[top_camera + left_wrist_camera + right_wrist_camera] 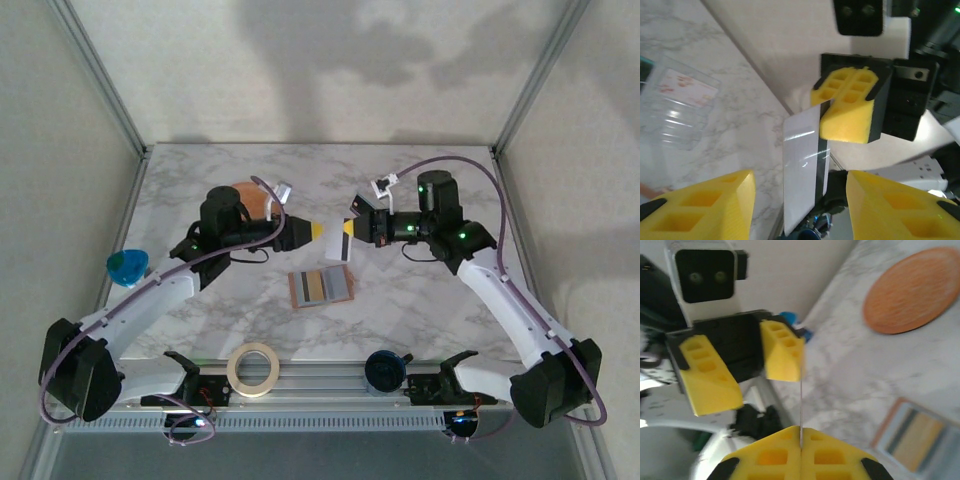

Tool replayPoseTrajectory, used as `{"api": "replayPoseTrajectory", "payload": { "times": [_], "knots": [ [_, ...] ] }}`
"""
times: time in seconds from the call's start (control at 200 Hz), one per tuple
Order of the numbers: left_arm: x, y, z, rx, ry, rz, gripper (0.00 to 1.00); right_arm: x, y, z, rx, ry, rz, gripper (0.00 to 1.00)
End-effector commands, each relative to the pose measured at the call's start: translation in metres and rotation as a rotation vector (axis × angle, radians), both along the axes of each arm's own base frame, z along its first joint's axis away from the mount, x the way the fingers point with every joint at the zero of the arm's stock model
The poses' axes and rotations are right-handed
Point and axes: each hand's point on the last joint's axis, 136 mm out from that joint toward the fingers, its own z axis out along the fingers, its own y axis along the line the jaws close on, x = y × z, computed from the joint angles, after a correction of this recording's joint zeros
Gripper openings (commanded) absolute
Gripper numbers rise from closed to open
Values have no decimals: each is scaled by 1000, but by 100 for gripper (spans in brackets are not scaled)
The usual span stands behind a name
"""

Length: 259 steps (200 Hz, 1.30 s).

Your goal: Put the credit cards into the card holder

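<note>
- Left gripper [797, 197] shows its yellow fingers at the bottom of its own wrist view. They stand apart, with the whitish credit card [801, 170] between them, and as far as I can see it touches neither.
- The right gripper [801, 440] is clamped on one end of that card. In its own wrist view the card shows edge-on, a thin line rising from the closed pads.
- The card hangs in the air over the middle of the counter [430, 300], between the two grippers, with a dark stripe along one long side.
- The card holder [320, 287] lies open and flat on the counter, just toward the near edge from the card. I cannot tell whether its pockets already hold cards.
- As I judge it, the right gripper alone carries the card, so the step in hand is taking it down to the holder and slipping it into a pocket.
- The left gripper should move in along the card's plane and close on it, so that no finger knocks the card askew.
- The card should then be tilted nearly flat, its free edge leading, squared to the pocket mouth and fed in at a low angle.
- The holder sits loose and will likely slide when pushed. The freed right gripper could pin one edge of it.
- The card should be let go only once most of it is seated.
</note>
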Motion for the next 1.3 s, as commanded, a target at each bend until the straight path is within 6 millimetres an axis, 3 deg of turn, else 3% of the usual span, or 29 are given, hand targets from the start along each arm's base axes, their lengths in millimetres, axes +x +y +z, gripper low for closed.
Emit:
{"api": "replayPoseTrajectory", "payload": {
  "times": [0.0, 0.225, 0.295, 0.405, 0.541, 0.591, 0.661, 0.711, 0.796, 0.861, 0.991, 1.121, 1.291],
  "knots": [
    [-19, -16, 25, -44, -99, -123, 50, -27, 6, 37, 164, 21, 152, 0],
    [-27, -24, 27, -63, -97, -155, 42, -32, 5, 46, 164, -26, 168, 0],
    [-29, -23, 28, -64, -101, -152, 32, -30, 5, 44, 158, -32, 168, 0],
    [-34, -21, 28, -70, -107, -160, 24, -31, 4, 41, 155, -31, 171, 0],
    [-41, -19, 23, -71, -104, -175, 0, -33, 4, 39, 173, -39, 172, 0],
    [-41, -18, 19, -69, -99, -161, 0, -33, 4, 38, 169, -38, 169, 0],
    [-41, -16, 10, -52, -83, -145, 0, -30, 1, 32, 131, -42, 129, 34],
    [-39, -14, -1, -18, -62, -128, 0, -27, -2, 22, 91, -42, 97, 48],
    [-29, -8, -26, 56, -9, -47, 0, -21, -7, 3, 12, -31, 47, 57],
    [-16, -3, -51, 116, 76, 29, 0, -15, -12, -17, -72, -5, 6, 59],
    [-2, 5, -105, 208, 239, 122, 0, -2, -26, -76, -249, 79, -86, 60],
    [6, 17, -164, 286, 402, 214, 0, 1, -24, -115, -280, 154, -81, 59],
    [14, 21, -199, 326, 496, 273, 0, 3, -28, -162, -493, 126, -123, 60]
  ]
}}
